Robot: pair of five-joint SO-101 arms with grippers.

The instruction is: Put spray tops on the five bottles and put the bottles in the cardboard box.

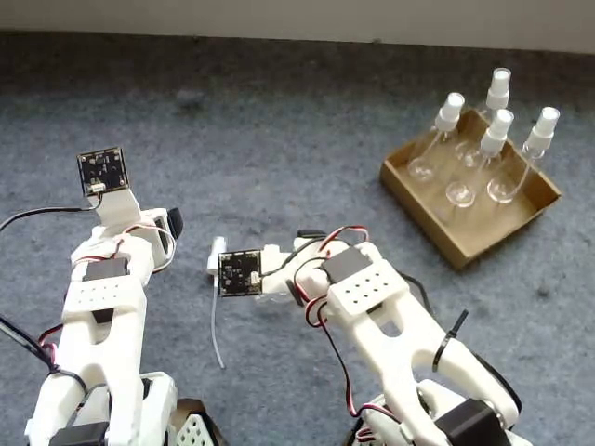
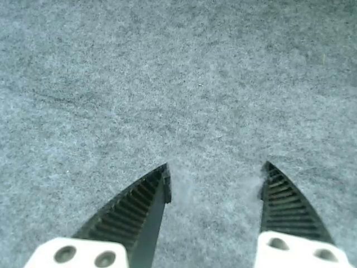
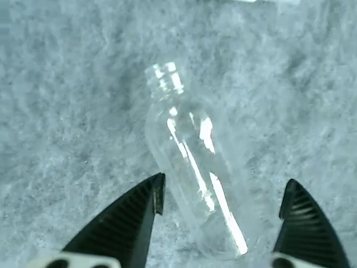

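- Right wrist view: one clear bottle (image 3: 192,162) with no top lies on its side on grey carpet (image 3: 67,84). It sits between the spread fingers of the right gripper (image 3: 225,180), with its open neck pointing away from the gripper. The gripper is released and grasps nothing.
- Left wrist view: the left gripper (image 2: 216,165) is also released, its fingers spread over bare carpet and holding nothing.
- High view: one loose spray top (image 1: 217,260) with a long thin tube lies on the carpet just beside the right gripper, on the side toward the left arm.
- A cardboard box (image 1: 418,216) sits well apart from the right gripper, on the side away from the left arm.
- Four bottles (image 1: 499,128) stand in the box, each with a white spray top fitted.
- Counts: five bottles, four in the box and one on the carpet; five spray tops, four fitted and one loose.
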